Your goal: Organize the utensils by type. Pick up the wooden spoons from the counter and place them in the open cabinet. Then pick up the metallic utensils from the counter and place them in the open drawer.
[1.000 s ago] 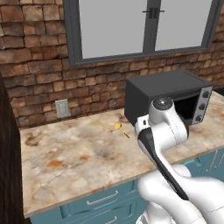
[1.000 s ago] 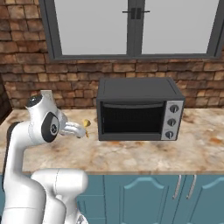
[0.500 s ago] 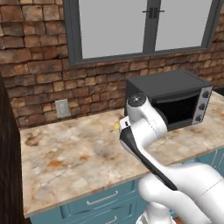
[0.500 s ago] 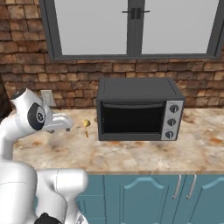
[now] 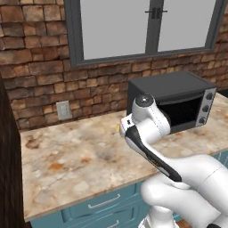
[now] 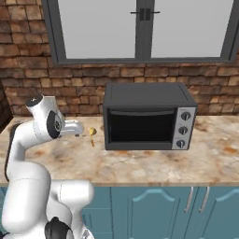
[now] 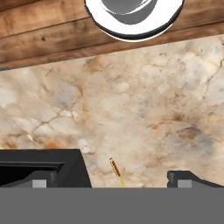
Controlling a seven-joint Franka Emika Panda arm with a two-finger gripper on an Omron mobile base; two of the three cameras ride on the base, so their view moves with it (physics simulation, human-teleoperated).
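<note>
1. Since a second ago the arm has swung leftward along the desk (image 5: 75,156): in the right base view its elbow stood lower and nearer the camera, and now the wrist reaches out level toward the small gold utensil (image 6: 92,132).
2. Seen from the hand view, the gripper (image 7: 111,179) stands wide open, its two dark fingertips (image 7: 183,178) far apart at the bottom edge and nothing between them except the thin gold handle (image 7: 116,170) lying on the marbled stone.
3. That gold utensil lies on the desk just left of the black toaster oven (image 6: 147,116); the left base view shows only a yellow sliver of it (image 5: 118,128) behind the arm's wrist.
4. Only the left base view shows the wall outlet (image 5: 63,110) on the brick wall (image 5: 35,67); the right base view shows the oven's three knobs face-on.
5. Both base views take in the grey-framed window (image 6: 144,28) and teal drawer fronts (image 5: 104,202) below the desk.
</note>
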